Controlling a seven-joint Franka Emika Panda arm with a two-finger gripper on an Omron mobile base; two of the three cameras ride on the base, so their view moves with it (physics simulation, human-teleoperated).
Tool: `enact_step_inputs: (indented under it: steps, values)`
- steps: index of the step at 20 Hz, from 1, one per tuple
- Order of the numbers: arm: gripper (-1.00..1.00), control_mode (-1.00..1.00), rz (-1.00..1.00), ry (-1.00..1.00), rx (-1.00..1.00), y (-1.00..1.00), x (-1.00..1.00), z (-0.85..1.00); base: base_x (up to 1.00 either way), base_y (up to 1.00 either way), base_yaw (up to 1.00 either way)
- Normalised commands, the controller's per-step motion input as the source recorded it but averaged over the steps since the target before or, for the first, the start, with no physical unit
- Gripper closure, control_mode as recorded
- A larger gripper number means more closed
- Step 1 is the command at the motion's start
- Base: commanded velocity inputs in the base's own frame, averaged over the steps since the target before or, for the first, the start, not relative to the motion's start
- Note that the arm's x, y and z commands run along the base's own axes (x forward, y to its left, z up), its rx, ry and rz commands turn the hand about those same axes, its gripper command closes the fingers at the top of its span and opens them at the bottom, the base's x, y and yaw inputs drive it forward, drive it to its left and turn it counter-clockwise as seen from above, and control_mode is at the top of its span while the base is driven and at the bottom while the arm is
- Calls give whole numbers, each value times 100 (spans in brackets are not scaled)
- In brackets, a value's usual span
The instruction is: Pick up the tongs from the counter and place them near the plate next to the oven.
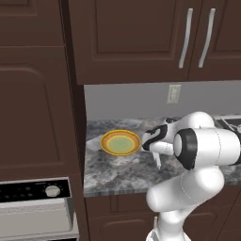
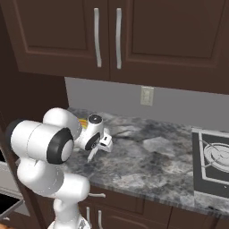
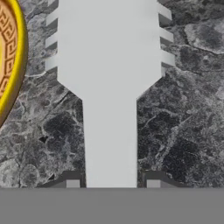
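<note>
I have the gripper (image 1: 158, 159) clamped on the tongs (image 3: 109, 83), one pair, their scalloped tips hanging down above the counter (image 1: 117, 172). I judge the carry is nearly over: the single plate (image 1: 121, 142) sits just beside the tongs, its yellow rim close to them in the hand view. The one oven (image 1: 37, 207) stands lower left, beyond a cabinet column, so lowering here should suit.

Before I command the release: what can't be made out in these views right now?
- Tongs: hand view cuts off their tips at the top edge; whether they touch the counter cannot be told.
- Plate: right base view, mostly behind the arm.
- Gripper: left base view, fingers too small to judge.
- Oven: cut by the frame's corner.
</note>
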Motion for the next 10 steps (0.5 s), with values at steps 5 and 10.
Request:
enact_step_inputs:
  steps: [5, 10]
  values:
    - [100, -100, -1, 0, 2, 0, 9, -27, 0, 0, 0]
    - [100, -100, -1, -1, 3, 0, 9, -23, 0, 0, 0]
